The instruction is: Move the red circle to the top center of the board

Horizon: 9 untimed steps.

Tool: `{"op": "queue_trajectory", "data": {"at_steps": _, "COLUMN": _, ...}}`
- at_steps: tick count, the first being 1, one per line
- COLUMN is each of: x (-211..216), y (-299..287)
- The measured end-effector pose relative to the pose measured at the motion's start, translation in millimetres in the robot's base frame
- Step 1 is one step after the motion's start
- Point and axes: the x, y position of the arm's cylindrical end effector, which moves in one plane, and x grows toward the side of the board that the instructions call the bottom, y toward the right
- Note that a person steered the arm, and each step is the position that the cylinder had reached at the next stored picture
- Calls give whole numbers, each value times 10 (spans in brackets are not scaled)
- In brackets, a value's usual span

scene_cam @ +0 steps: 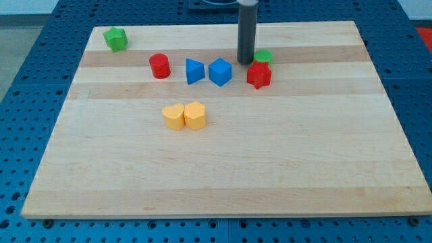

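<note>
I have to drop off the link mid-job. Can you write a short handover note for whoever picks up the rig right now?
My tip is down near the board's top centre, just left of the green block and up-left of the red star-like block.
The red circle sits well to the view's left, left of the two blue blocks.
Done: red circle not yet at top centre.
Left: bring the tip round to its left side and push it rightward and up, probably clearing the blue pair.

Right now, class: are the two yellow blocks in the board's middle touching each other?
Touching. The camera view shows the left yellow block pressed against the right yellow block, with no wood visible between them.
</note>
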Motion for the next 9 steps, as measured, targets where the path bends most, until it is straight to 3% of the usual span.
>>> {"op": "queue_trajectory", "data": {"at_steps": 1, "x": 90, "y": -36}}
{"op": "queue_trajectory", "data": {"at_steps": 2, "x": -405, "y": -172}}
{"op": "queue_trajectory", "data": {"at_steps": 3, "x": -648, "y": -679}}
{"op": "queue_trajectory", "data": {"at_steps": 4, "x": -636, "y": -1619}}
{"op": "queue_trajectory", "data": {"at_steps": 5, "x": -174, "y": -2543}}
{"op": "queue_trajectory", "data": {"at_steps": 6, "x": 659, "y": -2923}}
{"op": "queue_trajectory", "data": {"at_steps": 7, "x": 565, "y": -2695}}
{"op": "queue_trajectory", "data": {"at_steps": 9, "x": -140, "y": -1800}}
